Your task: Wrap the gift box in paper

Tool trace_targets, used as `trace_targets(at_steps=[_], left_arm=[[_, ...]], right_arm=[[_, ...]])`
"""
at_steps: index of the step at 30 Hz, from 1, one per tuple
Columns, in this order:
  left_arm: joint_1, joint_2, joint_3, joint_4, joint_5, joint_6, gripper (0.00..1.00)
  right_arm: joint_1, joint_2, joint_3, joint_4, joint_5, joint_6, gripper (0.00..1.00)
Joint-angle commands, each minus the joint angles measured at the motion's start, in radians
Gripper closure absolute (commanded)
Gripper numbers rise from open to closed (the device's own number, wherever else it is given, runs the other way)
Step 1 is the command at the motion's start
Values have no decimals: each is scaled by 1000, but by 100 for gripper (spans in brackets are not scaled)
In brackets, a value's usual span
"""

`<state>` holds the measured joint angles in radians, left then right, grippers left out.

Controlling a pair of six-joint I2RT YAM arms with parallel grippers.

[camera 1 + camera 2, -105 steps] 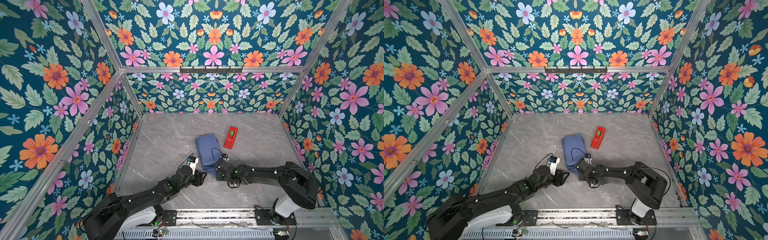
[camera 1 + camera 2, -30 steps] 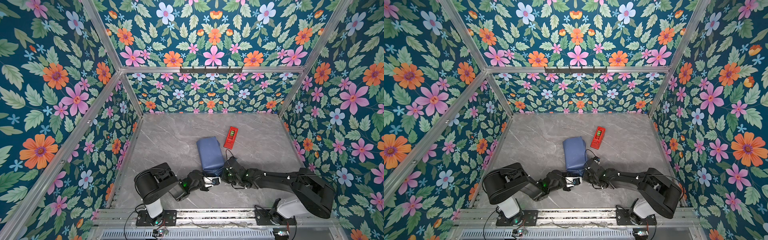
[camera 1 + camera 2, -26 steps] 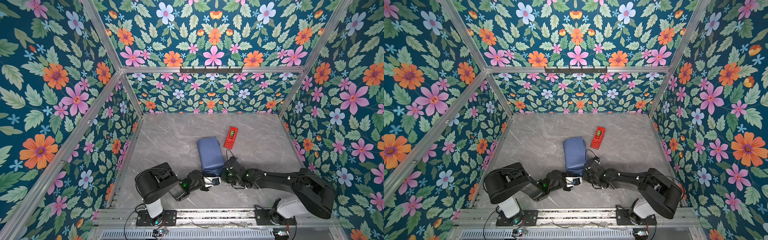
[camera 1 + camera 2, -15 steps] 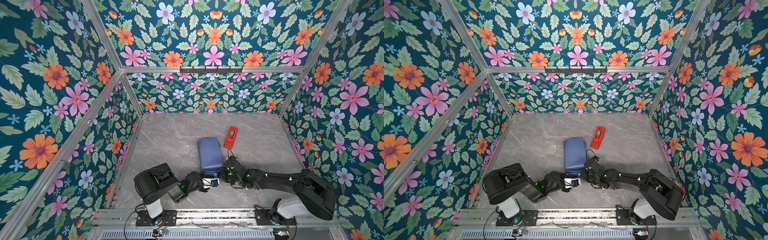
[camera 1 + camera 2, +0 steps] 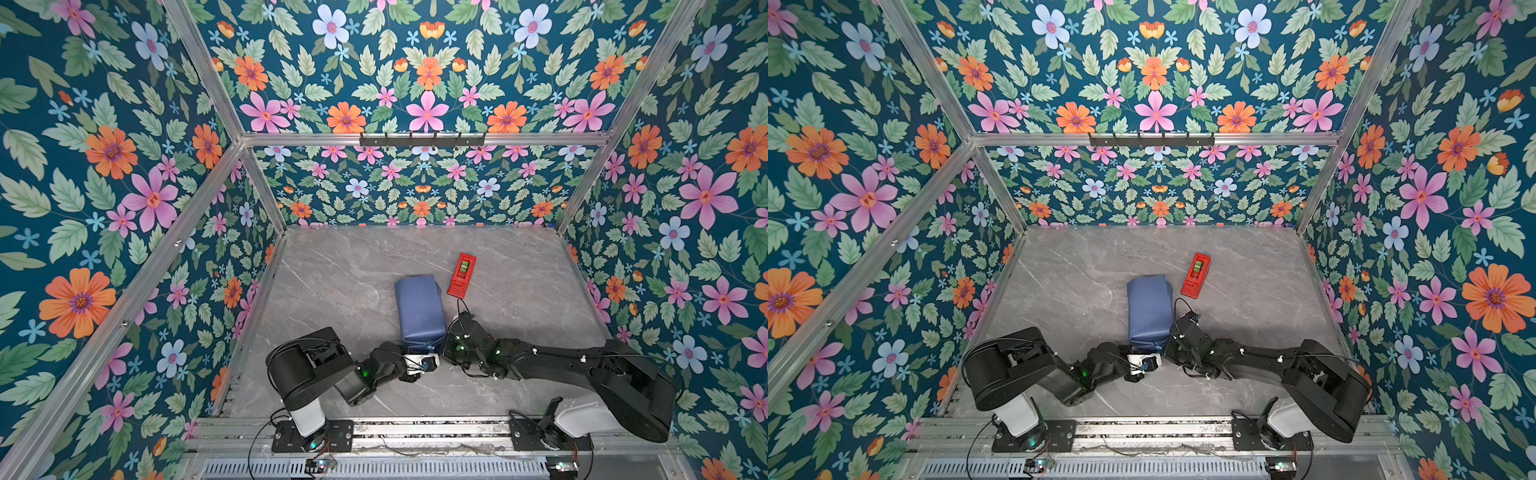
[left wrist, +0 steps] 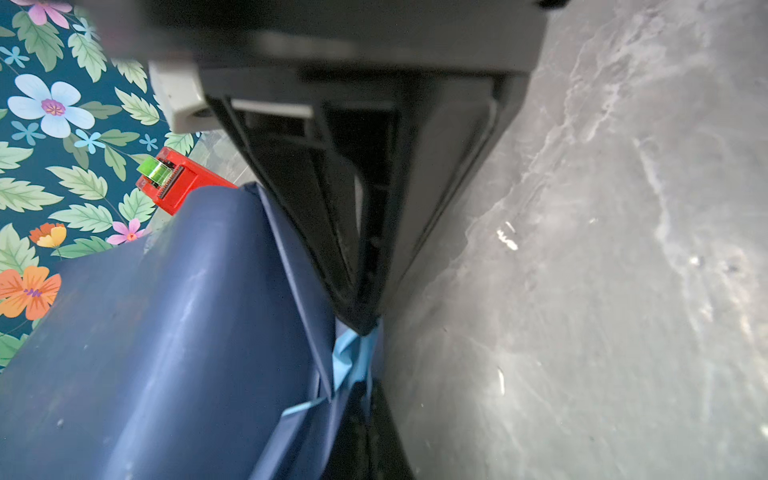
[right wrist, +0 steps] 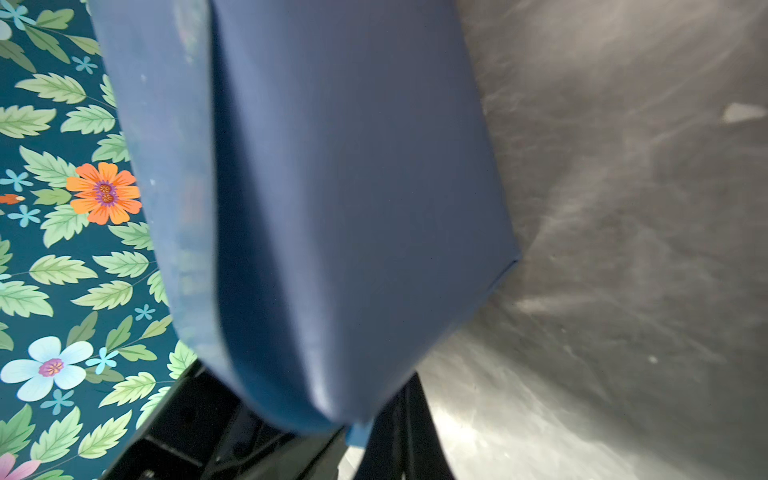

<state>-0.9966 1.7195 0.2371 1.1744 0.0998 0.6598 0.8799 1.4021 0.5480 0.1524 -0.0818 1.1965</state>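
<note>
The paper (image 5: 417,309) (image 5: 1149,307), slate-blue side out, is folded round the gift box in the middle of the table; the gift box itself is hidden. At the parcel's near end a light-blue flap (image 6: 353,357) sticks out, and my left gripper (image 5: 433,353) (image 6: 370,432) is shut on it. My right gripper (image 5: 446,344) (image 5: 1169,343) (image 7: 395,419) is at the near right corner, with its jaws together and a light-blue scrap of paper (image 7: 357,432) against them. The parcel (image 7: 340,187) fills the middle of the right wrist view.
A red spirit level (image 5: 461,275) (image 5: 1195,275) (image 6: 174,183) lies just beyond the parcel's far right corner. Flowered walls close in the grey marble table (image 5: 519,299) on three sides. Both arms lie low along the near edge, their wrists almost touching.
My left gripper's jaws have closed on the light-blue flap at the parcel's near end. The parcel and the right arm have barely shifted.
</note>
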Motion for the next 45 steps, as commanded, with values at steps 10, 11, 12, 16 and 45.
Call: trace_targets(at_steps=[10, 11, 12, 16, 45], left_arm=[[2, 9, -38, 103, -13, -56, 100], [2, 12, -41, 116, -12, -61, 100], [2, 15, -43, 129, -14, -66, 100], [2, 23, -54, 168, -12, -76, 100], [34, -29, -41, 198, -31, -153, 100]], right_arm=[[-48, -183, 62, -153, -2, -242, 65], [-52, -175, 88, -152, -22, -270, 64], [-55, -160, 123, -159, -36, -308, 64], [-82, -79, 248, -194, -68, -392, 64], [-142, 81, 222, -198, -151, -440, 80]])
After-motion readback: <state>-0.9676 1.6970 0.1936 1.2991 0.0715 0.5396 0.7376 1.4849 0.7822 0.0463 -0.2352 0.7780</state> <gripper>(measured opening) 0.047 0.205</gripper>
